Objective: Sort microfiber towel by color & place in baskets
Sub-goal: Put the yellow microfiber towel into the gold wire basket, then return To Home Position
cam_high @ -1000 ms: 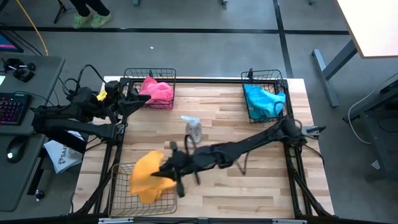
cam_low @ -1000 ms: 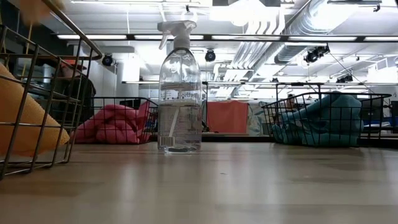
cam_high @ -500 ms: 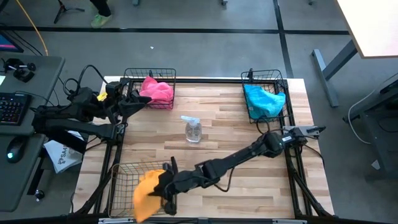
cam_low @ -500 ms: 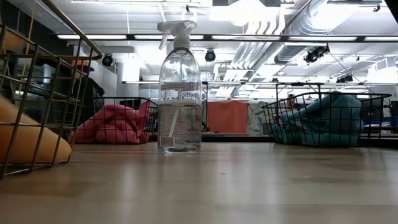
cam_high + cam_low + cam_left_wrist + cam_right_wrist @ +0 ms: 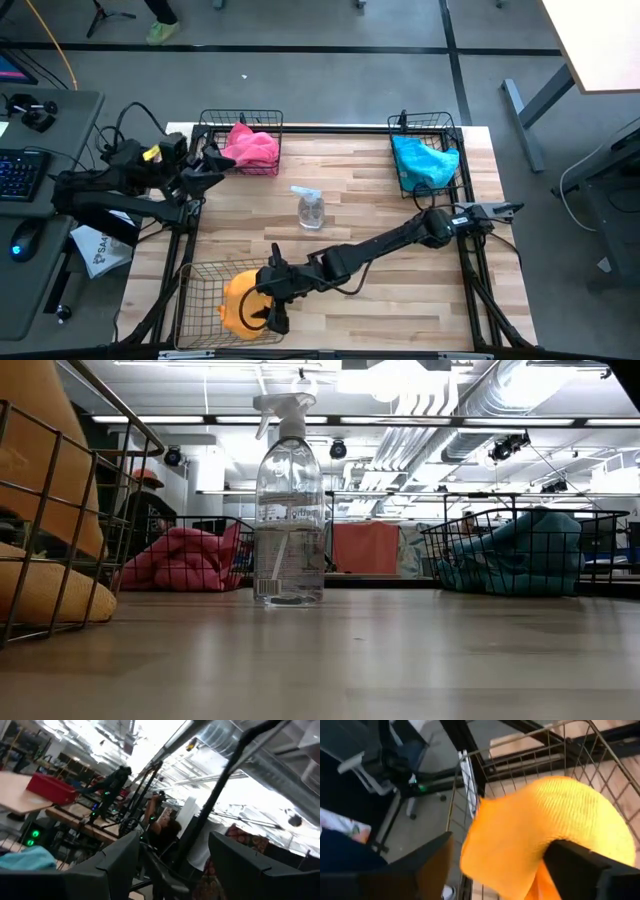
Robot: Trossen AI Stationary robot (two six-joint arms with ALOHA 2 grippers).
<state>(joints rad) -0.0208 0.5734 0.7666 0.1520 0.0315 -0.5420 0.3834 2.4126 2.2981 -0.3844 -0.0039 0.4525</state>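
Observation:
An orange microfiber towel (image 5: 238, 300) is partly in the near-left basket (image 5: 192, 290). My right gripper (image 5: 264, 302) is above that basket, open, with its fingers on either side of the towel (image 5: 545, 815). A pink towel (image 5: 250, 146) fills the far-left basket (image 5: 205, 126). A teal-blue towel (image 5: 422, 160) lies in the far-right basket (image 5: 452, 122). My left gripper (image 5: 210, 166) waits open beside the pink basket, with nothing between its fingers (image 5: 115, 865). My right gripper comes at the orange towel slanting down from the table's right side. The towel's bulging fold (image 5: 547, 837) lies close against one finger (image 5: 582, 865); I cannot tell whether they touch. The towel rests only partly in the basket.
A clear spray bottle (image 5: 312, 208) stands upright mid-table between the baskets, also seen in the low view (image 5: 288, 510). Black frame rails (image 5: 478, 270) run along the table's sides. A desk with a keyboard (image 5: 20, 175) stands to the left of the table.
My right gripper has carried the orange towel from the near-left basket's right wall toward the table's near edge and partly down into the basket. The towel, spread and hanging before, still hangs partly above the basket. My left gripper has drawn back a little toward the table's left edge.

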